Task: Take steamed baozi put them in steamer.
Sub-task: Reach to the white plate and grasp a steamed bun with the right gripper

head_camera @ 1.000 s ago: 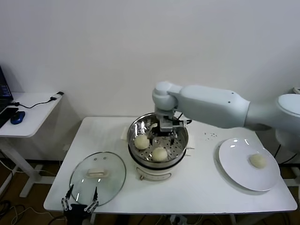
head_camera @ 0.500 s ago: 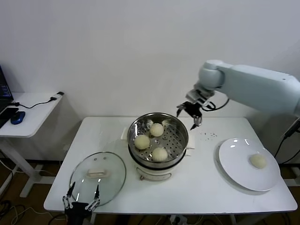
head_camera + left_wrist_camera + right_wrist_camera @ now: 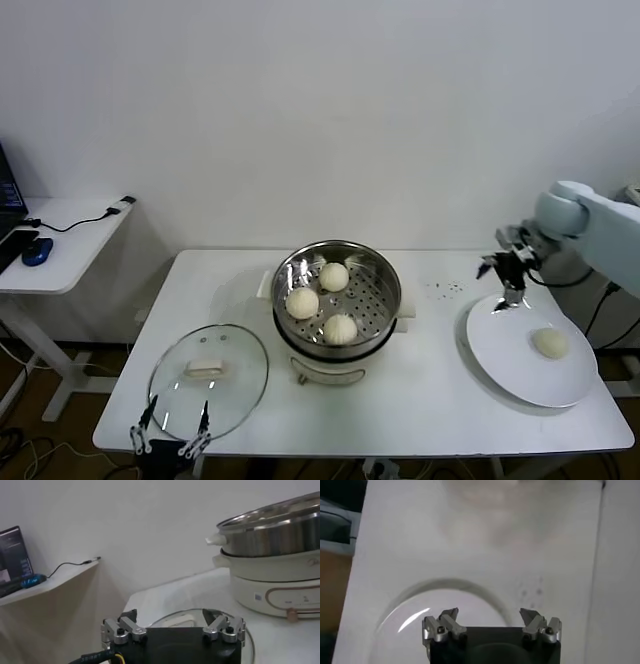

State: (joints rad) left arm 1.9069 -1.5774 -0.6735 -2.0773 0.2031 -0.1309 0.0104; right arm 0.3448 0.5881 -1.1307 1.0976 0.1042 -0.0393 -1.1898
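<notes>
Bun, cream-white round dough [image 3: 549, 342] on flat white plate [image 3: 500, 340], below-right of right gripper [image 3: 503, 282] | fingers wide apart, empty | three buns [image 3: 334, 276] in shiny round steel steamer [image 3: 385, 275] | left gripper [image 3: 168, 437] spread, empty

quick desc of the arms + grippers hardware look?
Right arm: smooth pale grey-white shell with a rounded joint and a thin black cable at the wrist. Right gripper and left gripper: black body, two silvery metal fingers with black screws and dark tips. White lettering is visible on the black cable at the left gripper.
</notes>
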